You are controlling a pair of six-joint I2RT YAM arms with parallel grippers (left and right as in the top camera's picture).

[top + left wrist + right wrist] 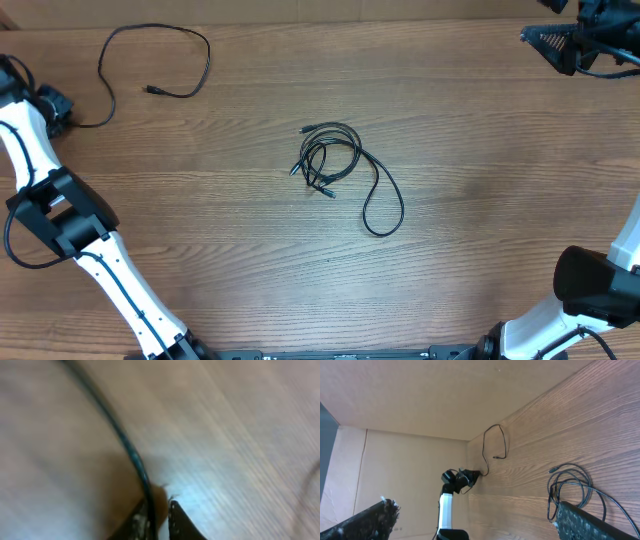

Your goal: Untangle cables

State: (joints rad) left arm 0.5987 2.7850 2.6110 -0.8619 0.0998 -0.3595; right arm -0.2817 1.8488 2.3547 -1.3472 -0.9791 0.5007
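- My left end effector (159,512) sits at the far left edge of the tabletop (480,120); its jaws are drawn nearly together, with only a narrow slot between the tips
- A loose cable (124,442) runs straight into that slot; my left wrist camera shows it thin and dark, crossing the wood diagonally and ending between my fingertips; the view is blurred, but the cable looks pinched there
- From overhead, this cable leaves my left end effector, climbs toward the back edge, arcs over to the right and curls back down; its small plug end lies free on the wood inside the loop
- The cable bundle (325,160) lies near the middle of the tabletop, well apart from the loose cable and from both of my end effectors; it is a small coil of overlapping black strands with several plug ends poking out on its left side
- One longer strand leaves the coil and swings out to the lower right in a narrow loop before turning back
- My right end effector (477,504) hangs at the far right back corner; its jaws stand wide apart with nothing between them
- My right wrist camera looks across the wood; the bundle lies just above my right-hand finger (590,522), and the loose cable is far off by my left arm (447,505)
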